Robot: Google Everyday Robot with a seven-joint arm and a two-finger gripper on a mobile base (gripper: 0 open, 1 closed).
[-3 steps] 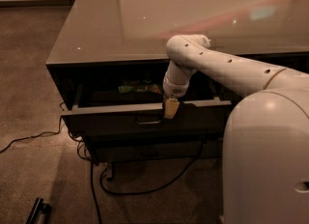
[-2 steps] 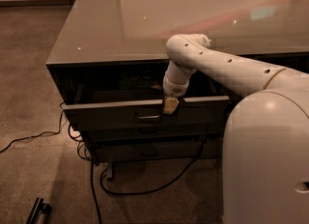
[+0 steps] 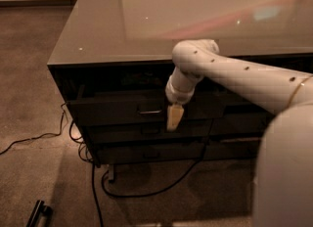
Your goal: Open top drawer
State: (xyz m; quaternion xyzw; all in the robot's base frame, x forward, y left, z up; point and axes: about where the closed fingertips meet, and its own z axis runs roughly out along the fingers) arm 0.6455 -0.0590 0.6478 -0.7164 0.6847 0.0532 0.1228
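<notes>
The top drawer (image 3: 112,111) is a wide dark front under the tabletop, with a small metal bar handle (image 3: 149,111) at its centre. It stands out only a little from the cabinet, and a wide dark gap shows above its top edge. My gripper (image 3: 174,117) hangs from the white arm (image 3: 234,74), pointing down in front of the drawer front, just to the right of the handle. Its tan tip reaches down to the drawer's lower edge. It holds nothing that I can see.
The glossy tabletop (image 3: 195,15) overhangs the drawers. Two shorter drawer fronts (image 3: 146,140) lie below the top one. Black cables (image 3: 98,182) trail on the carpet under the cabinet, and a dark object (image 3: 39,211) lies at the lower left. My white body (image 3: 283,172) fills the right.
The drawer front has moved back toward the cabinet, so its inside shows only dimly. The gripper has shifted slightly lower, from the drawer's top edge to in front of it.
</notes>
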